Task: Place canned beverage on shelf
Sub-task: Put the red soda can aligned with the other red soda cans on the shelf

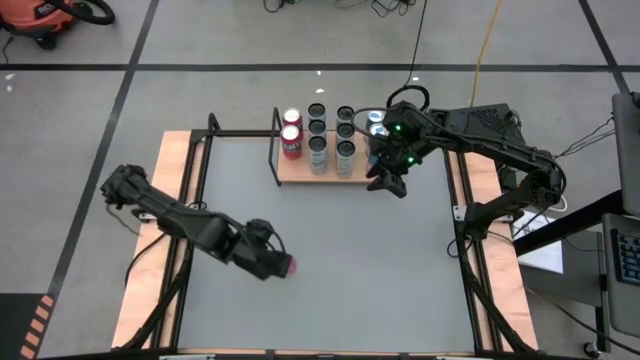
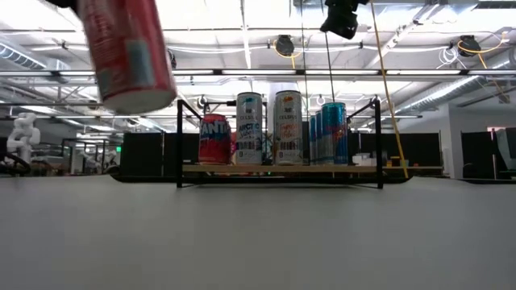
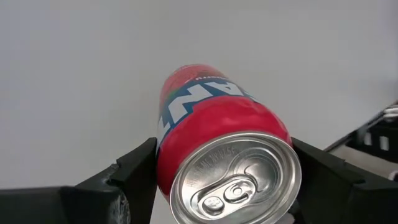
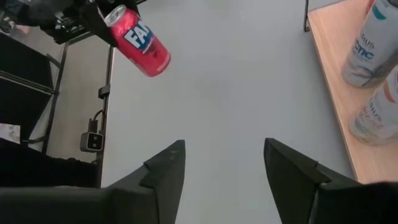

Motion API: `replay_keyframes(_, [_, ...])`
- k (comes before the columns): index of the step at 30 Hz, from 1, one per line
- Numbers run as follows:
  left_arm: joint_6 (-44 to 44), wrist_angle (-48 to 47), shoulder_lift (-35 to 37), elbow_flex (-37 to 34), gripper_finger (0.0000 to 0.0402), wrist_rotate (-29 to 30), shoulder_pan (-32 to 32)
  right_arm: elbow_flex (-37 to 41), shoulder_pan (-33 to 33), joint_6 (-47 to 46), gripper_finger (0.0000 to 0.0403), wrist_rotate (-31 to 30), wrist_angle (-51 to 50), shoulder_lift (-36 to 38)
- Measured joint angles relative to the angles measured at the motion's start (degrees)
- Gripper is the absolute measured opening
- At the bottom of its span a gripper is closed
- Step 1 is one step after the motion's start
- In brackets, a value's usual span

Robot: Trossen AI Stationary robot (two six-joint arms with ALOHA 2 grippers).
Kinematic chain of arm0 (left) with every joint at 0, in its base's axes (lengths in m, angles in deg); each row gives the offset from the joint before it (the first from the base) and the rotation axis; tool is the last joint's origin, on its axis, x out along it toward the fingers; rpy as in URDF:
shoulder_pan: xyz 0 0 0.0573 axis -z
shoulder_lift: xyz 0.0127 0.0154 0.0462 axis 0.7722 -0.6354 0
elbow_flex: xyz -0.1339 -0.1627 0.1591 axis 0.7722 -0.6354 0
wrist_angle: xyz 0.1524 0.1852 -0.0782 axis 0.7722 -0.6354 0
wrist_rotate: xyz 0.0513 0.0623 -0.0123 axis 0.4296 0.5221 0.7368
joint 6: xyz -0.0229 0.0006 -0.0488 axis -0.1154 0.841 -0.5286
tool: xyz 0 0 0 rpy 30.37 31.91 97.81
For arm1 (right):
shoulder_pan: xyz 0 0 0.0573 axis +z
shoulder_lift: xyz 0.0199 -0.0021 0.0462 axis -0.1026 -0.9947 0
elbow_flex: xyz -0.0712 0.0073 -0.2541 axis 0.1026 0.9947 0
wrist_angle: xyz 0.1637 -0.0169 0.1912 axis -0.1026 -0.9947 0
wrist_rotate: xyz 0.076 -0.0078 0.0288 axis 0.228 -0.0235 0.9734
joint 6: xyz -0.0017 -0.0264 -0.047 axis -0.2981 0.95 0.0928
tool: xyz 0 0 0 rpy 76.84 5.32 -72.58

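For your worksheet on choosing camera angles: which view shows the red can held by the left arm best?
The left wrist view: the red can fills it, lid and label clear, between the left gripper fingers. The right wrist view shows it small and tilted, the low view only its lower part, and the high view barely a red tip.

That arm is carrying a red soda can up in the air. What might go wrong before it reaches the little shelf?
The red soda can hangs tilted in the left gripper, so it might slip. The light-wood shelf already holds many cans, so landing could topple neighbours. The right gripper hovers open at the shelf's edge, risking a collision.
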Motion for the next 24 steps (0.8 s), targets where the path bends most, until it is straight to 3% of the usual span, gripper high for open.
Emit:
replay_keyframes(8, [8.14, 2.42, 5.49, 0.02, 0.0283, 2.08, -4.24, 0.00, 0.45, 1.08, 0.0185, 1.12, 2.61, 0.02])
replay_keyframes(18, [19.64, 11.41, 10.52, 0.11, 0.0283, 4.37, -8.66, 8.20, 3.69, -6.94, 0.0188, 14.98, 15.24, 0.11])
replay_keyframes(24, [26.91, 16.78, 11.40, 0.11, 0.0283, 3.82, -11.64, 12.28, 6.84, -11.32, 0.0245, 15.21, 25.07, 0.02])
